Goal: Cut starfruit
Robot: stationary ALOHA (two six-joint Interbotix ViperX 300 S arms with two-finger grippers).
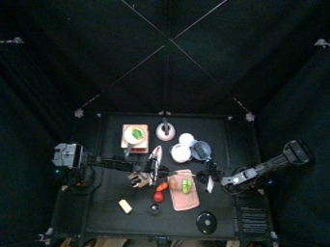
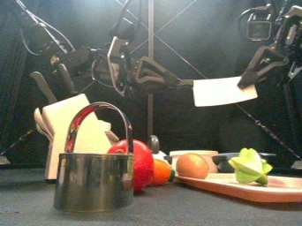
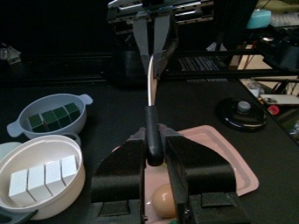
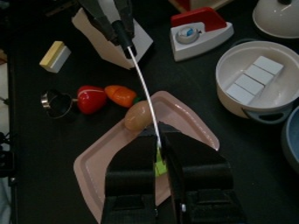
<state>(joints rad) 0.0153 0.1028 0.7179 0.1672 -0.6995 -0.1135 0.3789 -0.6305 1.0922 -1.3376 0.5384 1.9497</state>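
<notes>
Here, a knife [image 2: 218, 90] with a broad pale blade hangs in the air above the bench [image 1: 219, 207], carried between both arms. The left gripper [image 2: 147, 75] is clamped on its dark handle. The right gripper [image 2: 250, 79] is pinched narrow on the far end of the blade. In the front view the blade shows its flat face and runs level from left to right. Both wrist views see it only as a thin line running to the other arm's gripper.

The starfruit [image 2: 248, 166] is a small glossy yellow-green fruit. It sits on the pink cutting board [image 2: 236, 187] at the front of the bench, well below the knife and clear of it. From above, it lies roughly between the two grippers, under the line of the blade. The front view places it beneath the blade's tip end, on the right arm's side. In the right wrist view a sliver of it peeks out beside that gripper's own jaw, so the right gripper looks the nearer one.

The fruit's long axis seems to run front to back, across the blade, though it is too small to be sure. If so, a straight drop would slice it crosswise. A tan egg-shaped thing [image 2: 192, 165] sits on the board just to its left.
</notes>
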